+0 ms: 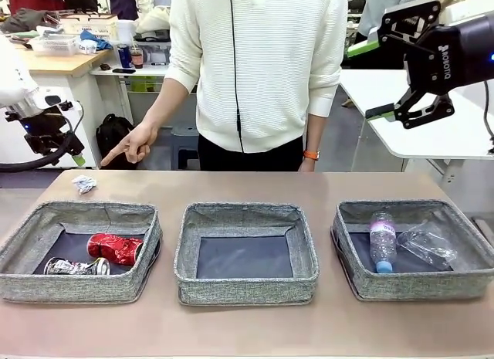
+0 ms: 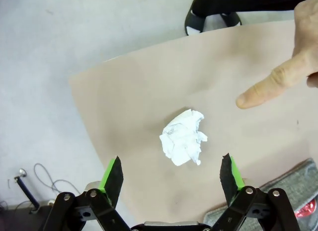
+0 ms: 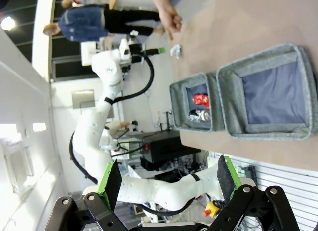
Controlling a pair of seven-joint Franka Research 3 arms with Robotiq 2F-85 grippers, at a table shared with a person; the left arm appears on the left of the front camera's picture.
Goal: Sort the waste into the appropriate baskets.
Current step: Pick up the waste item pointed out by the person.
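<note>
A small white paper wad (image 1: 84,184) (image 2: 184,144) lies on the tan table behind the left basket (image 1: 77,288). My left gripper (image 1: 65,149) (image 2: 171,174) hovers open just above it, fingers either side. The person's hand (image 1: 131,147) (image 2: 271,84) points at the wad. In the left basket lie a red can (image 1: 116,248) and a silver can (image 1: 76,266). The middle basket (image 1: 245,291) shows a bare dark bottom. The right basket (image 1: 417,286) holds a blue-capped bottle (image 1: 382,242) and clear film (image 1: 428,243). My right gripper (image 1: 372,79) (image 3: 166,179) hangs open, high at the right, holding nothing.
The person in a white sweater (image 1: 258,66) stands at the table's far edge (image 1: 247,172). The left table corner and grey floor (image 2: 44,67) lie close behind the wad. A white table (image 1: 432,120) stands behind at the right.
</note>
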